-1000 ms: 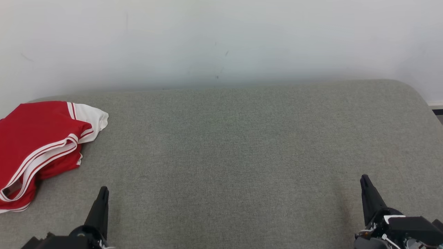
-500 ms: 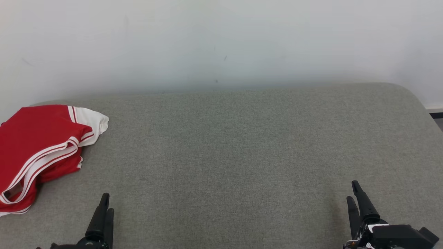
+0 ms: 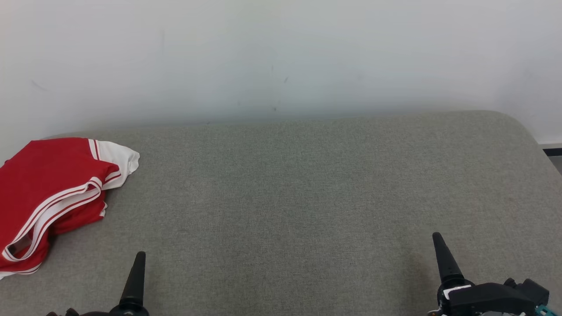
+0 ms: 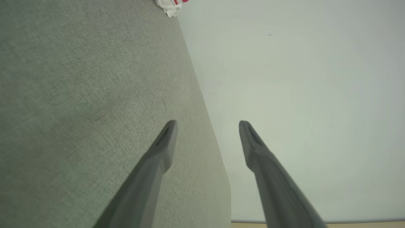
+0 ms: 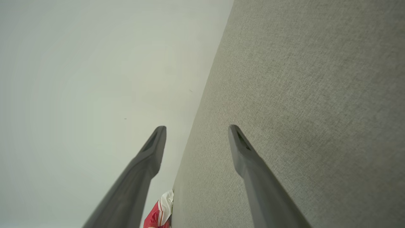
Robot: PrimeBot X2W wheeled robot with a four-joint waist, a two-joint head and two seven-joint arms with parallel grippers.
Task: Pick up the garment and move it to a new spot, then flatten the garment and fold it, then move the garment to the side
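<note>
So the left gripper (image 4: 207,126) and right gripper (image 5: 196,131) both gape empty at the near edge of the grey cushion (image 3: 307,197), red-and-white garment (image 3: 52,193) bunched at its left end — I'd reach over and pinch two outer edges, not one layer.

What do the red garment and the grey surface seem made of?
Red garment: looks like smooth knit sportswear fabric, matte, with white striped trim; it drapes in soft folds. Grey surface: probably woven upholstery cloth, matte; fine weave texture shows.
</note>
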